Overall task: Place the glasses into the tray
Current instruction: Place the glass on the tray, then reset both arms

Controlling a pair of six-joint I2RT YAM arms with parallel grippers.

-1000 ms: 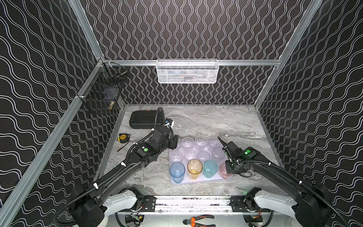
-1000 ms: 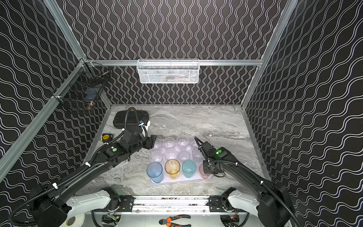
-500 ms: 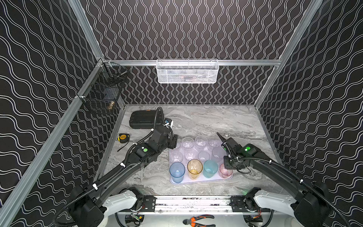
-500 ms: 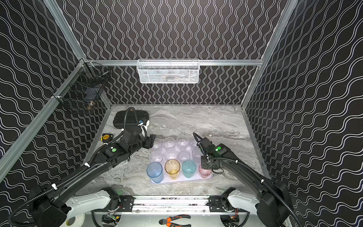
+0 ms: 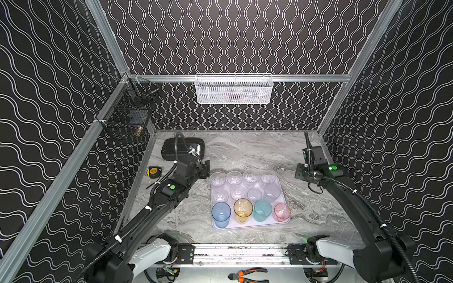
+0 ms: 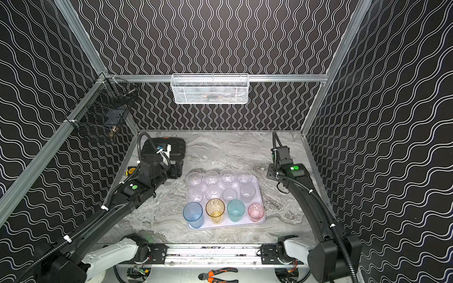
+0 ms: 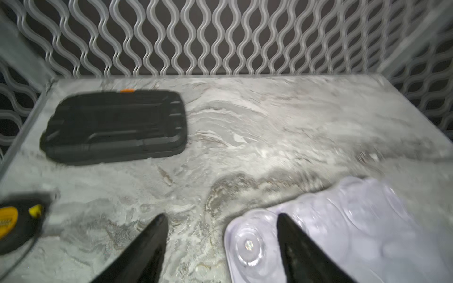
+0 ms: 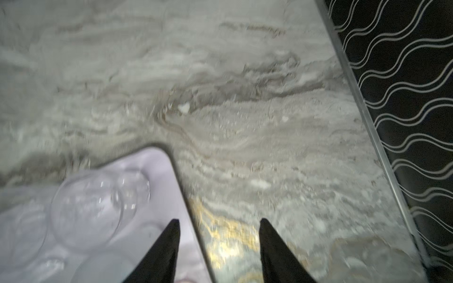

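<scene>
Standing in three tight rows, all twelve glasses are inside the lilac tray (image 5: pixel 259 224), so the task looks finished. None is on the marble tabletop (image 5: pixel 245 152) in either top view.

Nearest, below the front rail, lie orange-handled pliers (image 5: pixel 247 274). On the tray, the front row is the blue tumbler (image 5: pixel 221 214), the amber one (image 5: pixel 243 210), the teal one (image 5: pixel 262 210) and the pink one (image 5: pixel 282 212). Behind them stand three clear tumblers and the frosted white tumbler (image 5: pixel 272 191); the far row is four clear tumblers (image 5: pixel 234 178).

The left gripper (image 7: pixel 220 215) hangs just beside the tray's far left corner, jaws apart and empty. In its wrist view one finger overlaps the corner clear glass (image 7: pixel 248 247), though I cannot tell if they touch. The right gripper (image 8: pixel 219 220) is off the tray's far right side, jaws likewise apart with nothing between them; its wrist view shows them straddling the tray's edge from above.

The risk from here is in the retreat. A sideways swing of the left arm could clip the corner glass, and it could knock its close-packed neighbours. A dip by the right arm could catch the rim and jolt the whole tray. Lifting straight up before moving away seems safest.

Farther left sit the yellow tape measure (image 5: pixel 154 171) and the black ribbed case (image 7: pixel 115 125); on the walls hang a black wire basket (image 5: pixel 130 115) and a white one (image 5: pixel 234 89).
</scene>
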